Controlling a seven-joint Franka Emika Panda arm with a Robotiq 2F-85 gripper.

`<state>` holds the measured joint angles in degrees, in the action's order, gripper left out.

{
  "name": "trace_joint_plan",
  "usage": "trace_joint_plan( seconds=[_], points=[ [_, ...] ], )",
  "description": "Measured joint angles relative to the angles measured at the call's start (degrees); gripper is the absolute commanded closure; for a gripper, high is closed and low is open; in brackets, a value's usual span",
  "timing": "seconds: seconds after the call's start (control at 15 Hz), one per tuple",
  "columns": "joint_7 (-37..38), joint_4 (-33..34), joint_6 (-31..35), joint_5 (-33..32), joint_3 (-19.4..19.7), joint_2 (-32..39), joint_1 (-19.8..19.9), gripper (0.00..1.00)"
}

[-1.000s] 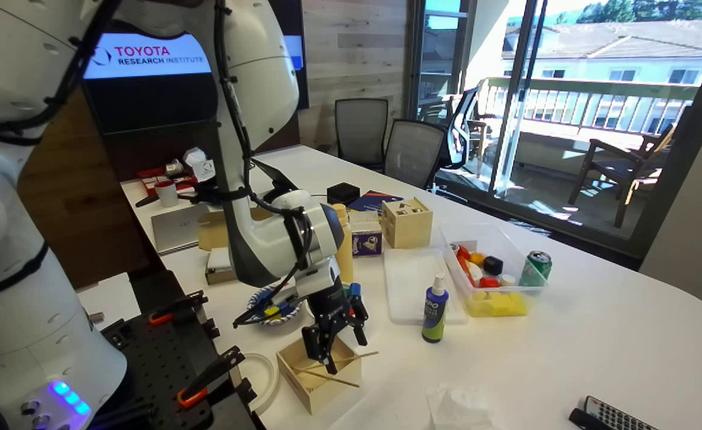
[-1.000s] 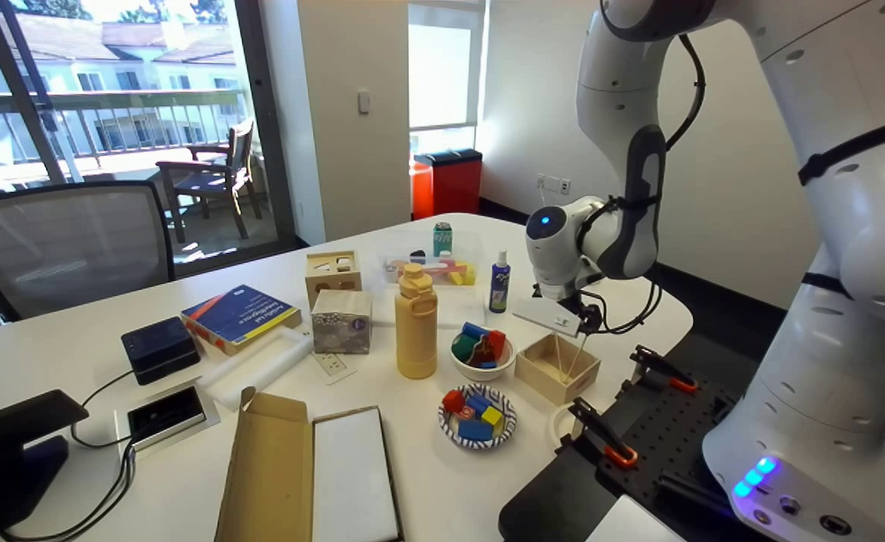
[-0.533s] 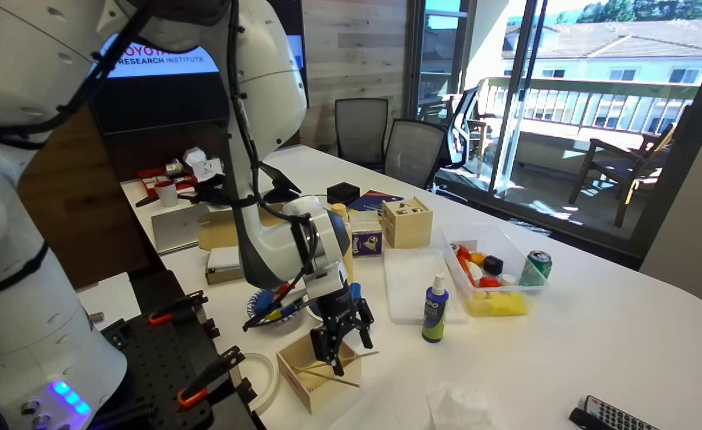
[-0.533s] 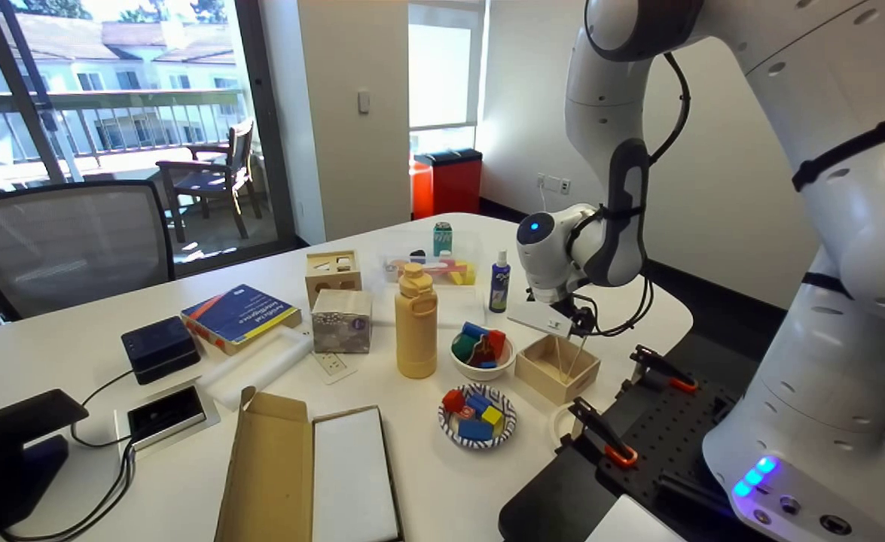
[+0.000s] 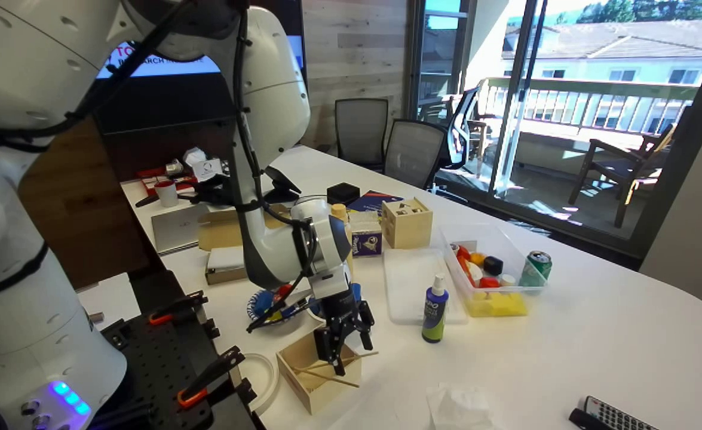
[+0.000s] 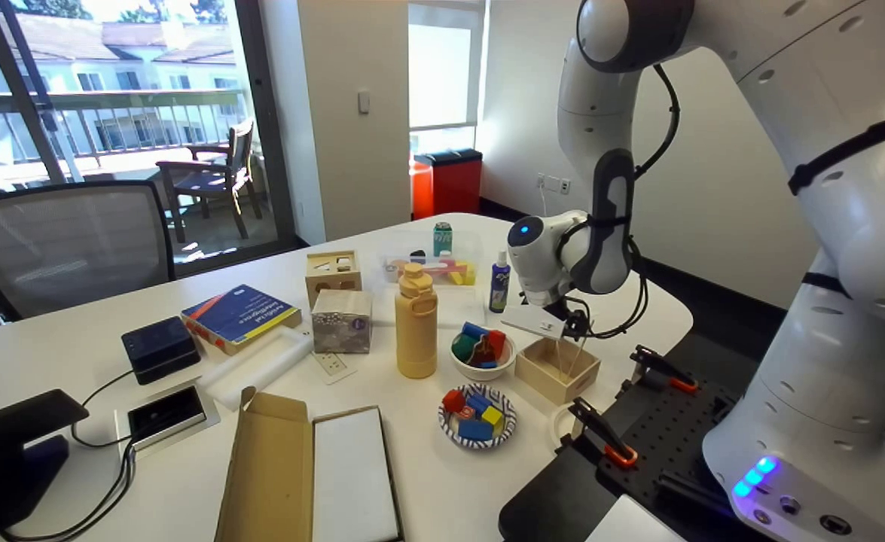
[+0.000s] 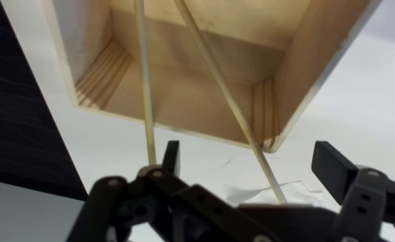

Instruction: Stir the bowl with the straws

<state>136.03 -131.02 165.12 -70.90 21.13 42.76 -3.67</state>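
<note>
Two thin wooden sticks, the straws, lean in an open wooden box [image 6: 544, 382] and poke over its rim. One stick [image 7: 229, 97] runs between my finger pads in the wrist view; the other stick [image 7: 145, 84] passes outside the left finger. They also cross in the box in an exterior view [image 5: 345, 381]. My gripper [image 7: 251, 164] is open and holds nothing; it hovers over the box's rim in both exterior views [image 5: 352, 355]. How close the pads are to the sticks in depth I cannot tell. A blue bowl with mostly orange-red contents does not clearly show.
A white dish [image 6: 480, 370] and a blue-white patterned dish [image 6: 510, 421], both with coloured blocks, stand beside the box. A spray bottle [image 5: 435, 313], a yellow bottle [image 6: 416, 339], a white ring [image 5: 271, 382] and crumpled paper [image 5: 458, 409] are around. Clamps [image 5: 192, 397] edge the mount.
My gripper has shifted a little rightward and down in an exterior view where the box is nearest the camera. It stays open. The box and sticks have not moved.
</note>
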Motion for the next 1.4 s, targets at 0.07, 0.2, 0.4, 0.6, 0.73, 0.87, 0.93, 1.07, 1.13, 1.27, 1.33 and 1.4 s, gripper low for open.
trace_joint_plan(
  seconds=[0.07, 0.2, 0.4, 0.6, 0.73, 0.87, 0.93, 1.07, 1.13, 1.27, 1.33, 1.4],
  points=[
    [-1.0, 0.0, -0.1, 1.0, -0.2, 0.0, 0.3, 0.00],
    [-3.2, 0.0, -0.1, 2.9, -0.8, 0.0, 1.1, 0.00],
    [-6.6, 0.0, -0.6, 5.7, -1.7, 0.0, 2.6, 0.00],
    [-9.7, -0.1, -1.5, 8.2, -2.9, 0.1, 4.4, 0.00],
    [-11.1, -0.1, -1.8, 9.4, -3.4, 0.1, 5.2, 0.00],
    [-12.0, -0.1, -2.0, 10.1, -3.8, 0.1, 5.8, 0.00],
    [-12.2, -0.1, -2.0, 10.4, -4.0, 0.0, 6.1, 0.00],
    [-12.6, -0.1, -2.1, 11.1, -4.3, 0.0, 6.5, 0.00],
    [-13.4, -0.1, -2.1, 11.7, -4.6, -0.1, 6.8, 0.00],
    [-15.5, -0.1, -2.6, 13.4, -5.7, -0.3, 7.8, 0.00],
    [-16.9, -0.1, -3.2, 14.7, -6.6, -0.4, 8.5, 0.00],
    [-18.4, -0.1, -4.1, 16.1, -7.4, -0.5, 9.1, 0.00]
  ],
)
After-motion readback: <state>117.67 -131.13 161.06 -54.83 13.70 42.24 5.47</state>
